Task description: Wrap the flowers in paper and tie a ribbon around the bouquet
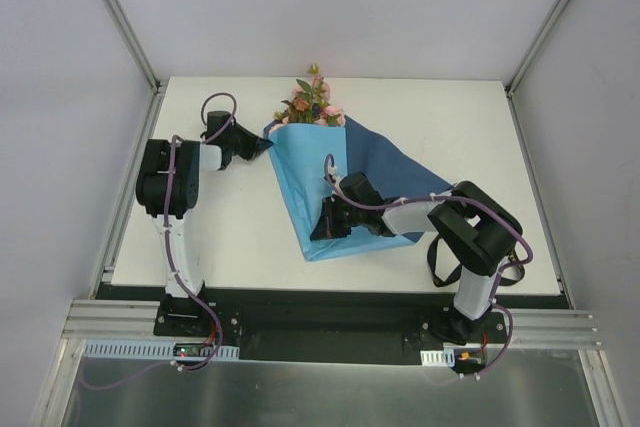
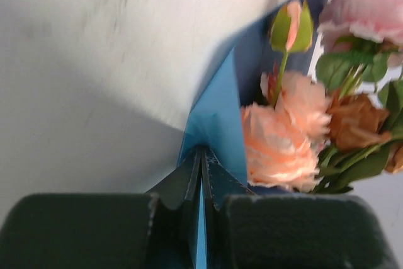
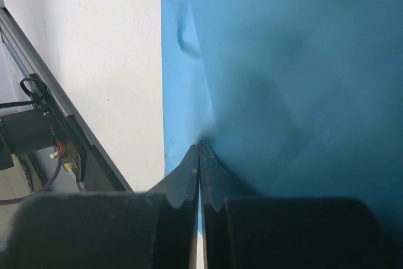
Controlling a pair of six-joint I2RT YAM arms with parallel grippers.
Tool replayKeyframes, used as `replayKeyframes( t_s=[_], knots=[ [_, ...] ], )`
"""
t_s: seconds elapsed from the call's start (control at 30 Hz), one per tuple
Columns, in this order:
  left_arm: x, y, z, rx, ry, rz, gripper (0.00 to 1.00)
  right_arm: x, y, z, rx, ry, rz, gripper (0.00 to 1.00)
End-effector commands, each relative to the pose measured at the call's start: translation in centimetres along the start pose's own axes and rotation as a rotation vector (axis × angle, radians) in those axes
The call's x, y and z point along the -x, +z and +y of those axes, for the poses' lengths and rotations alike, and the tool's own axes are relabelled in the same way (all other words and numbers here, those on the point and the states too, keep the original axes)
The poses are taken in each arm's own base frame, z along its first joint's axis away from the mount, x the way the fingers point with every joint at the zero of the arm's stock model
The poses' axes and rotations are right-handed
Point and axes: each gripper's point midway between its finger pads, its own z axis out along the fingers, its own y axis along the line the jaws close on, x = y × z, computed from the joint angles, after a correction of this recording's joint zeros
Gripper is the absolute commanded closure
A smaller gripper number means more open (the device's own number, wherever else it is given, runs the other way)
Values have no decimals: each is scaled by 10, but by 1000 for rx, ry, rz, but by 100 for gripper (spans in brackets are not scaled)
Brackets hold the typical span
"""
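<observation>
**Left gripper** (image 2: 201, 159): the jaws are closed on the upper corner of the paper (image 1: 298, 182). A light blue fold is pinched between them, just beside the flowers (image 2: 283, 137).

**Right gripper** (image 3: 199, 155): the jaws are closed on the light blue edge near the sheet's lower point.

**Layout:** the paper lies on the table (image 1: 220, 227) with a light blue flap folded over the stems and the navy face exposed to the right. The blooms project past the top edge. A black strip (image 1: 437, 259) loops beside the right arm's base. It is probably the ribbon, and nothing is touching it.

**Assessment:** wrapping is in hand. One flap is over, the cone is not formed, and tying has not begun.

**Recommendations:**
- Carry both pinched points across together, toward the navy side, so the flap runs taut and does not crease.
- Use the lower pinch as your pivot so the cone narrows at the stems.
- Hold the left grip low beside the blooms, because lifting it risks dragging petals out.
- Release neither jaw until the flap lies flat.
</observation>
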Motion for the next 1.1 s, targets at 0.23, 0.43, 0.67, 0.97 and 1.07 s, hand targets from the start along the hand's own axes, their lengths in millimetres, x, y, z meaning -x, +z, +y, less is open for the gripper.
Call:
replayKeyframes(
  t_s=[0.23, 0.43, 0.67, 0.97, 1.07],
  knots=[
    [99, 18, 11, 194, -11, -125, 100, -7, -6, -2, -48, 1, 49, 99],
    [92, -41, -74, 53, 219, -80, 100, 6, -16, 5, -34, -12, 19, 100],
    [-35, -120, -78, -7, 383, 55, 75, 15, -42, 4, -56, -49, -7, 94],
    [-221, -148, -51, -141, 647, 455, 67, 13, -72, -29, -162, -35, -66, 85],
    [-254, -146, -39, -135, 706, 509, 71, 9, -75, -38, -188, -25, -61, 85]
  ],
)
